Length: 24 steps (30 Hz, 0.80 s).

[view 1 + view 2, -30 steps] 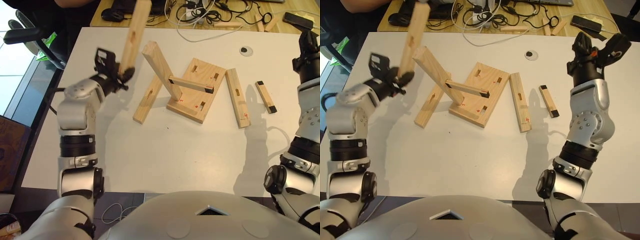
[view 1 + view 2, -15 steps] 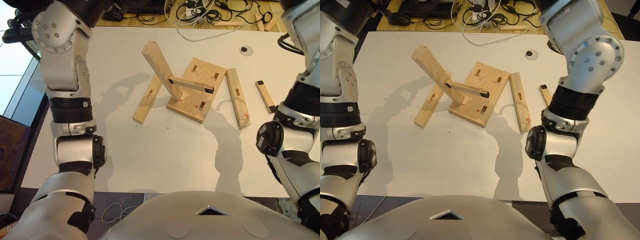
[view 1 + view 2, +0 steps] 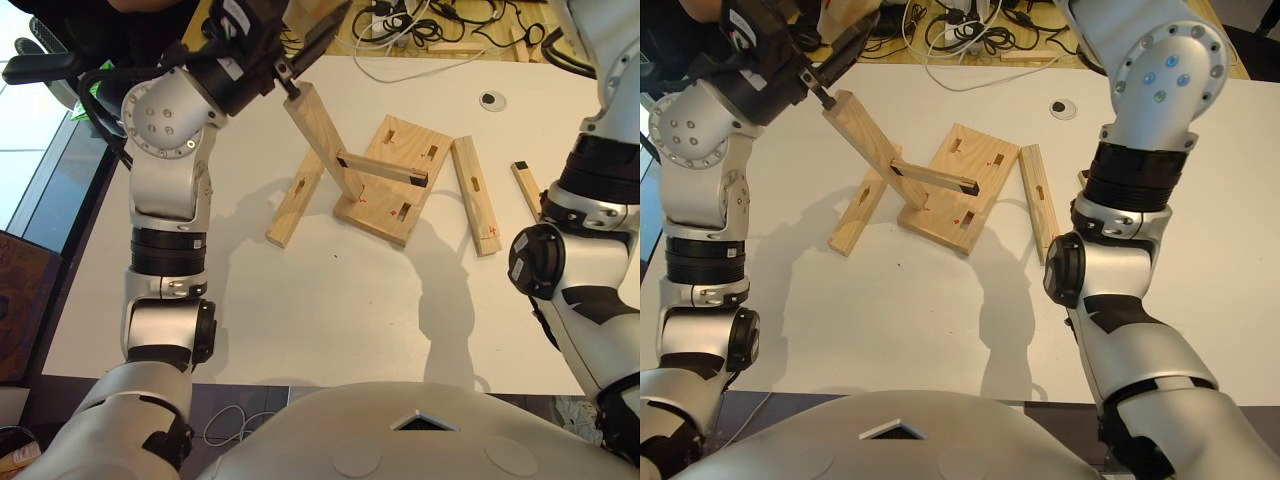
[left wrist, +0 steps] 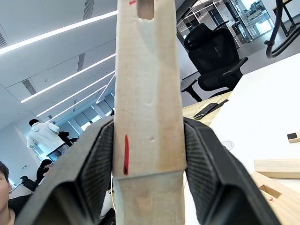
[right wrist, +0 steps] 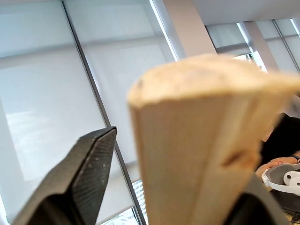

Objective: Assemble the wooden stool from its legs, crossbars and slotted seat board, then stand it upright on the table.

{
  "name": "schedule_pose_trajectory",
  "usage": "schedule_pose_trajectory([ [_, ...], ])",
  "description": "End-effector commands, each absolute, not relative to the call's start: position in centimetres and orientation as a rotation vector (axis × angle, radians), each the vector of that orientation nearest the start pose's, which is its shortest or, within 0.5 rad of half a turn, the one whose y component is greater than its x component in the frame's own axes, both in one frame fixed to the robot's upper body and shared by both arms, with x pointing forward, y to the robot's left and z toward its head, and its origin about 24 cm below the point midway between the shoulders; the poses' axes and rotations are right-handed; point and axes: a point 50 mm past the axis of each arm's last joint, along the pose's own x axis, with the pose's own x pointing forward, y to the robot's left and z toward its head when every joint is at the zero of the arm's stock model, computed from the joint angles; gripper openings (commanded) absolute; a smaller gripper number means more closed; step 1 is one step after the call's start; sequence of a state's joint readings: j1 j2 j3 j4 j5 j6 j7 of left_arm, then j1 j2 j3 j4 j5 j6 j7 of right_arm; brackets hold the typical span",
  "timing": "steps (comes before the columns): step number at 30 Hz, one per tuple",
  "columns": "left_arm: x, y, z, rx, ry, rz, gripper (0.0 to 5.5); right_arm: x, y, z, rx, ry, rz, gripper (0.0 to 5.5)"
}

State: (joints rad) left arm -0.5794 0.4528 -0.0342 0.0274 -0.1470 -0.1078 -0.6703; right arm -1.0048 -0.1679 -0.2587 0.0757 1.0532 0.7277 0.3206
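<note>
Leg clamped in my left gripper above the half-built stool

My left gripper is clenched on a wooden leg, with one pad pressed to each side. A red mark shows on the face toward the wrist camera, and a slot is cut farther up. The arm is raised over the far left part of the white table. Seen from the head, the gripper sits right at the top end of the tilted leg, and I cannot tell whether they touch.

That tilted leg stands slanting in the seat board, which lies flat with its slots up. A dark-ended crossbar runs from the tilted leg across the board. A second leg lies flat just left of the board, its far end passing beneath the tilted one. A third leg lies flat just right of the board. Past it lies a short crossbar, which my right arm partly covers.

My right gripper has a blurred wooden end close before its camera. Whether it grips that wood I cannot tell.

A small dark disc sits near the far edge, cables sprawl across that edge, and a black office chair stands off the left corner.
</note>
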Motion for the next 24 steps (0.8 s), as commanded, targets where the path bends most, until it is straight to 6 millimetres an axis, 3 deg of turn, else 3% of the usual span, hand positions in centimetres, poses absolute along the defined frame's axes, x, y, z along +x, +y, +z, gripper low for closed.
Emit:
schedule_pose_trajectory([
  [1, 31.7, 15.9, 21.2, 0.531, -0.520, -0.715, 2.06, 32.7, -10.3, 30.8, 0.680, -0.308, 1.043, 2.00],
  [7, 31.8, 15.9, 21.1, 0.546, -0.521, -0.714, 2.06, 32.5, -10.8, 30.2, 0.698, -0.269, 1.057, 1.16],
  [15, 31.6, 15.6, 21.2, 0.564, -0.539, -0.720, 2.05, 32.1, -10.6, 29.9, 0.718, -0.277, 1.076, 1.14],
  [16, 31.6, 15.5, 21.3, 0.562, -0.544, -0.717, 2.41, 32.0, -10.6, 30.0, 0.727, -0.286, 1.077, 1.14],
  [20, 31.6, 15.1, 21.5, 0.568, -0.574, -0.700, 3.00, 32.2, -11.2, 30.3, 0.758, -0.354, 1.015, 1.01],
  [24, 31.7, 16.1, 20.9, 0.633, -0.573, -0.645, 3.51, 32.6, -13.2, 30.8, 0.781, -0.432, 0.904, 1.01],
])
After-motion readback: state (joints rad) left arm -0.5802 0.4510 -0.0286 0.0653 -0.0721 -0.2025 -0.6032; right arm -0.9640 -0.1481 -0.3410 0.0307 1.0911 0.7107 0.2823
